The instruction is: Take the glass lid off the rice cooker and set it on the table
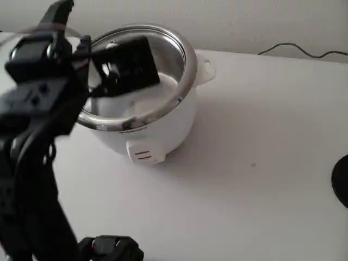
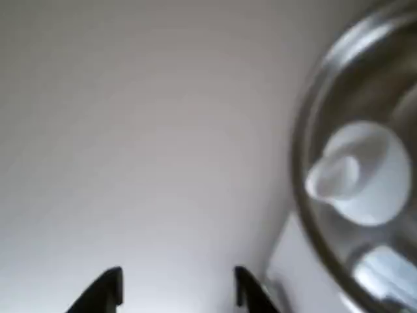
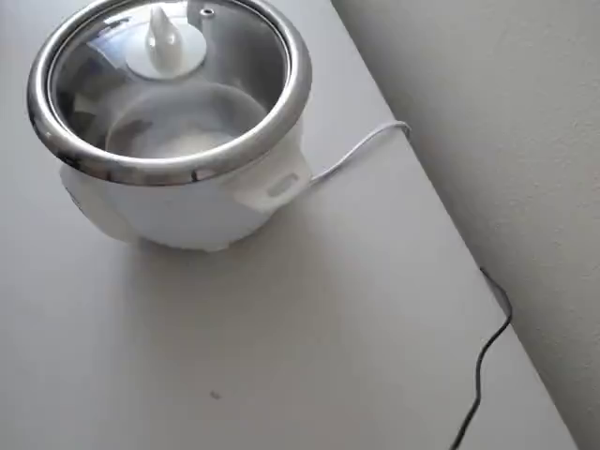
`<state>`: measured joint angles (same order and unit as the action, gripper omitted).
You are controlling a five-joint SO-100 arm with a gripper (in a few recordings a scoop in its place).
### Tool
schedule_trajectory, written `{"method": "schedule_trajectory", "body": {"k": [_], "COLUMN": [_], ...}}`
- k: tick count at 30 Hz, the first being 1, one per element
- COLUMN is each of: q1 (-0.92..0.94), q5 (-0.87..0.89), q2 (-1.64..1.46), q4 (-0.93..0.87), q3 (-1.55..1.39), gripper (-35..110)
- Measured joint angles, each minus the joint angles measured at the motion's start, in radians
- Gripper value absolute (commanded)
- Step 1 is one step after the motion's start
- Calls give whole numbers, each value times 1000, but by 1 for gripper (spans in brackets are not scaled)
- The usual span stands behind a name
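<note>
Overhead view | glass lid (image 3: 187,84) on rice cooker (image 3: 187,197), white knob | gripper (image 2: 177,290) spread apart, empty

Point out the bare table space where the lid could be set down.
The table is bare right of the rice cooker in the fixed view, out to the dark object at the edge. The arm crowds the left side.

Our fixed view looks down across the plain white counter (image 1: 255,163) from beside the arm. The overhead view sits close above the small round white rice cooker (image 3: 187,202), a subject we find in every view. The wrist view hovers nearest.
</note>
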<state>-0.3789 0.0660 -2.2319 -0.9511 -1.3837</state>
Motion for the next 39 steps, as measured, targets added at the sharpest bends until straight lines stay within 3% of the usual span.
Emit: {"method": "schedule_trajectory", "body": {"k": [9,32,36,39], "q1": [-6,46,54,61], "q5": [17,25,25,25], "q2": [206,370,399,411], "q4": [21,114,146,160], "q3": [15,15,15,15], "gripper": [23,23,18,4]}}
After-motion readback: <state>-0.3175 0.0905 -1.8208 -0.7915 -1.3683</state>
